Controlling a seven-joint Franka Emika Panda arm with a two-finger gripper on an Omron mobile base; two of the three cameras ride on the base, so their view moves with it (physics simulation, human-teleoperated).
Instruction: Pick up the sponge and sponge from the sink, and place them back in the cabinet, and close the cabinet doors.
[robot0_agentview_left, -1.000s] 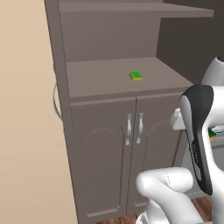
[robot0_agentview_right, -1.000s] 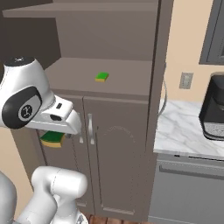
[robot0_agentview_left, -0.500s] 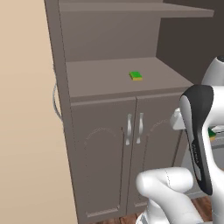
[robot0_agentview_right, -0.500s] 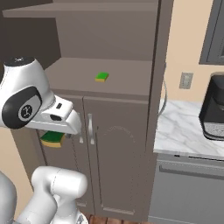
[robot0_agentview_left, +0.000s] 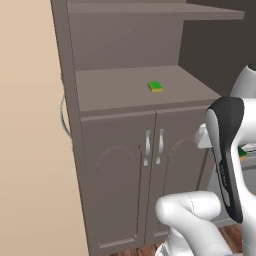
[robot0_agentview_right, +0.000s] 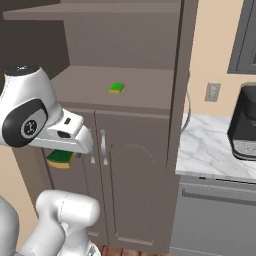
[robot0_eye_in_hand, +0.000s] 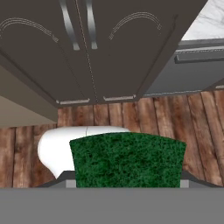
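Matt grey-brown wood grain on the cabinet (robot0_agentview_left: 125, 95), smooth panels, with silver metal handles (robot0_agentview_left: 154, 146) catching a soft sheen. In the hand view, the held sponge (robot0_eye_in_hand: 127, 159) shows a rough, fibrous green scouring face. Below it, dark knotty plank floor (robot0_eye_in_hand: 144, 113). At right of the right base view, polished white marble counter (robot0_agentview_right: 212, 150).

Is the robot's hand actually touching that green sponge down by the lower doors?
Touching. In the hand view the sponge sits right between the hand's fingertips, gripped. The right base view shows it tucked under the hand, off any shelf.
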